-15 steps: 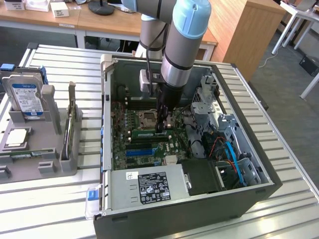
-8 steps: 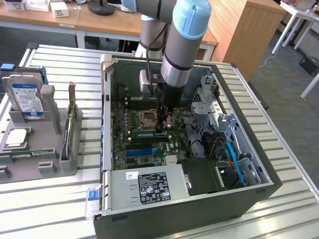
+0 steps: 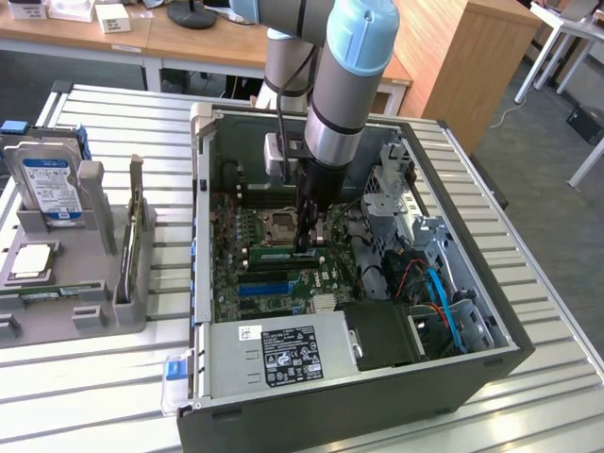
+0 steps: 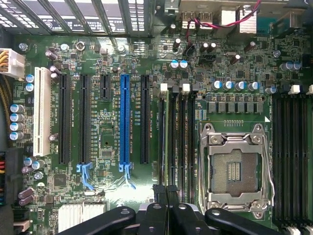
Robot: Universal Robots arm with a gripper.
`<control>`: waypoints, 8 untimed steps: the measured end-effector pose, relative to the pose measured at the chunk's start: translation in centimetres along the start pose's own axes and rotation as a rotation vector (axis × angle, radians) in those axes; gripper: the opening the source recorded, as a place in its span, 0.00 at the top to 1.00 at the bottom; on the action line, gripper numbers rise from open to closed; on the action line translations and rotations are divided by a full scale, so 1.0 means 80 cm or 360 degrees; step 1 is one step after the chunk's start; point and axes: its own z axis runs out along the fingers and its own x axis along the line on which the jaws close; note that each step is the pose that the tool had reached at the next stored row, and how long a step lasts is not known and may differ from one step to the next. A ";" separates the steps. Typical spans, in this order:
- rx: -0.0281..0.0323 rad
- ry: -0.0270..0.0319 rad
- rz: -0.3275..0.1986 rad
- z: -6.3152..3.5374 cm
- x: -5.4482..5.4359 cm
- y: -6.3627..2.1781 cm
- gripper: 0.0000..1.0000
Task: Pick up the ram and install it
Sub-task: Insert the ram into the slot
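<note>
Matt metal case (image 3: 330,415), wooden desk (image 3: 179,42)

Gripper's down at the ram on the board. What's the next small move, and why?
Probably a short, straight push down. The gripper sits at the end of the ram, which lies along the memory slots beside the empty socket; full seating isn't visible.

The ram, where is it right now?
In the exterior view the ram is inside the open computer case, right beside the processor socket, with the gripper at its end toward the exterior view's right.
</note>
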 end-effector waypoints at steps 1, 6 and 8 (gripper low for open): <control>0.00001 -0.00001 0.0000 0.000 0.000 0.000 0.88; 0.00001 -0.00001 0.0000 0.001 0.000 0.000 0.88; 0.00001 -0.00002 0.0000 0.001 0.000 0.000 0.88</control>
